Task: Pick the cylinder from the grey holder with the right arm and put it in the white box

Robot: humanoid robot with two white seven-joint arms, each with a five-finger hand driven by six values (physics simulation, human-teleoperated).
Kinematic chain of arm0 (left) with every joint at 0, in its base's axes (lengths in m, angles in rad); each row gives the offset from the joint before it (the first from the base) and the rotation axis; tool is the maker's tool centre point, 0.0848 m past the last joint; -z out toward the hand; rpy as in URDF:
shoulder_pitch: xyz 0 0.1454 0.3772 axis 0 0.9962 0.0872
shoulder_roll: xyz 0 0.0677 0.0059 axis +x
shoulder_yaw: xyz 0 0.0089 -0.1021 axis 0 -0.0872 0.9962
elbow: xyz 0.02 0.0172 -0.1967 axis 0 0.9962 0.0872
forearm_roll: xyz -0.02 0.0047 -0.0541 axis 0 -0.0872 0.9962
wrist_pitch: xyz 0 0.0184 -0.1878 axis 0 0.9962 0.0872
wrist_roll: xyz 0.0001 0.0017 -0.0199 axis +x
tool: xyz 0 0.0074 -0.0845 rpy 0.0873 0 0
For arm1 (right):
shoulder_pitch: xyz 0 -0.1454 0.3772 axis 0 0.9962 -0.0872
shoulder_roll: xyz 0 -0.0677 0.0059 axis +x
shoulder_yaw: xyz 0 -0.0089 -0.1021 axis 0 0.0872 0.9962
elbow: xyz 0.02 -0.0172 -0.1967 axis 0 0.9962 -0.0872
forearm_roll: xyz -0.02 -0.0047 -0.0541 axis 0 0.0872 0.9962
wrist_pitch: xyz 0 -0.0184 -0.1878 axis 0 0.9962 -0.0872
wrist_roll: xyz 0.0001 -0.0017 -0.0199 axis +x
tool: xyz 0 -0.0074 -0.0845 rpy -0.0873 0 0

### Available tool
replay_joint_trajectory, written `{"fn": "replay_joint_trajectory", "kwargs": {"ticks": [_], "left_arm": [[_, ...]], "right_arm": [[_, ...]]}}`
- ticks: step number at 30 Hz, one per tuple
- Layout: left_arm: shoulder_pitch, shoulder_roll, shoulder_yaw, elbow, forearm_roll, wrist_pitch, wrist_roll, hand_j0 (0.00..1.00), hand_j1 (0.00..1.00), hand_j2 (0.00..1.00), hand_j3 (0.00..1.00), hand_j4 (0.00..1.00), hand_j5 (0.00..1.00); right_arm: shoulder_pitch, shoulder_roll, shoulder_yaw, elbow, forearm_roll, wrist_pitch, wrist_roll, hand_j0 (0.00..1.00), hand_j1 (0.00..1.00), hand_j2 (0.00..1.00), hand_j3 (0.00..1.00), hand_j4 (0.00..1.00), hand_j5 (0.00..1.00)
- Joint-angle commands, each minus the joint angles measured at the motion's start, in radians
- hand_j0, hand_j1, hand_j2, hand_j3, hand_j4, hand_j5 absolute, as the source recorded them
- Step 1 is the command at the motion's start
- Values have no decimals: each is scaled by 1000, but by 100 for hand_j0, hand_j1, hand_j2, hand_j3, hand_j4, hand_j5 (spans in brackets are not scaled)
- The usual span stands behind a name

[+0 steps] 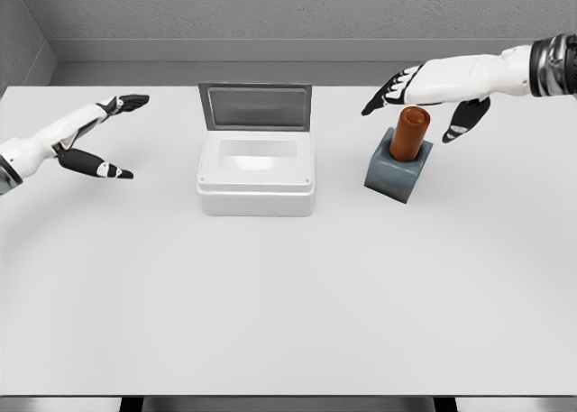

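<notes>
The cylinder (411, 132) stands upright in the holder (398, 170) right of the box (257, 172), directly beneath the right hand (431, 96), whose fingers are spread and empty, far nearer than the open left hand (97, 140).

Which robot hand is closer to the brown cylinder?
The right hand. It hovers open just above and behind the cylinder in the grey holder. The left hand is far off, beyond the white box.

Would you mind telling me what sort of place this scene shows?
Probably a simulated robot test cell: a bare white table against plain grey walls, holding only a white box and a grey holder with a cylinder.
</notes>
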Motion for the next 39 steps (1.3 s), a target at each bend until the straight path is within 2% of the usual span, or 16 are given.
{"fn": "replay_joint_trajectory", "kwargs": {"ticks": [1, 10, 21, 25, 33, 39], "left_arm": [[2, -5, -1, -1, 8, 2, 0, 100, 100, 100, 100, 100, 100], [0, -4, -2, -1, 8, 2, 0, 100, 100, 100, 100, 100, 100], [2, -2, -1, -1, 8, 2, 0, 100, 100, 100, 100, 100, 100], [2, -2, -1, -1, 8, 2, 0, 100, 100, 100, 100, 100, 100], [0, -2, -4, -1, 8, 2, 0, 100, 100, 100, 100, 100, 100], [0, -2, -2, -1, 8, 2, 0, 100, 100, 100, 100, 100, 100]], "right_arm": [[2, 10, -1, 9, -5, 3, 0, 100, 100, 100, 100, 100, 100], [8, 50, 1, 93, 0, 3, 3, 100, 100, 100, 100, 100, 100], [31, 82, 1, 113, 18, 3, 11, 100, 100, 100, 100, 100, 100], [31, 82, -2, 151, 18, 3, 11, 100, 100, 100, 100, 100, 100], [31, 97, -1, 160, 18, 3, 11, 100, 100, 100, 100, 100, 100], [31, 119, -1, 197, 18, 3, 13, 100, 100, 100, 100, 100, 100]]}}
